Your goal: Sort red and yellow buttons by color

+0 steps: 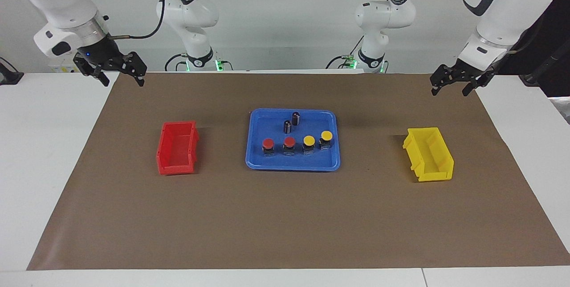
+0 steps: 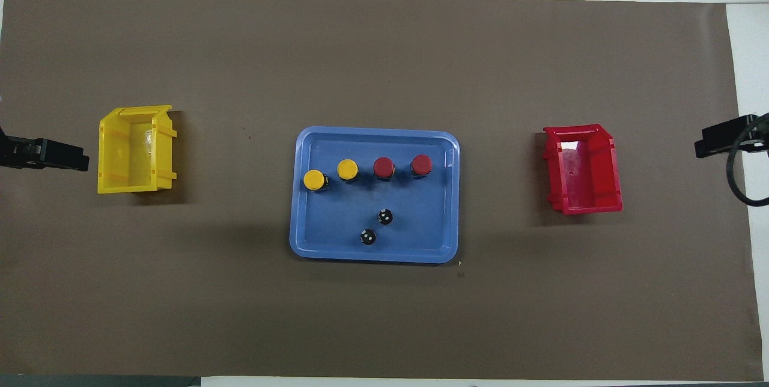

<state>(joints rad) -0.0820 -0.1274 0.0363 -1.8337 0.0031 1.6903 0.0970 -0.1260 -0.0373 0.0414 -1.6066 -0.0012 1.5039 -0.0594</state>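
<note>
Two red buttons [image 1: 267, 145] [image 1: 289, 144] and two yellow buttons [image 1: 308, 142] [image 1: 326, 139] stand upright in a row in a blue tray [image 1: 258, 162] at the table's middle. The overhead view shows the reds [image 2: 383, 166] [image 2: 421, 164] toward the right arm's end and the yellows [image 2: 314, 179] [image 2: 348, 169] toward the left arm's end. My right gripper [image 1: 123, 83] is open and empty, raised over the middle of the mat's edge at its own end. My left gripper [image 1: 449, 92] is open and empty, raised over the middle of the mat's edge at its end.
A red bin [image 1: 178, 146] sits toward the right arm's end and a yellow bin [image 1: 429, 153] toward the left arm's end, both with nothing in them. Two dark capless cylinders [image 1: 287, 126] [image 1: 296, 118] stand in the tray, nearer the robots than the buttons. A brown mat [image 1: 285, 224] covers the table.
</note>
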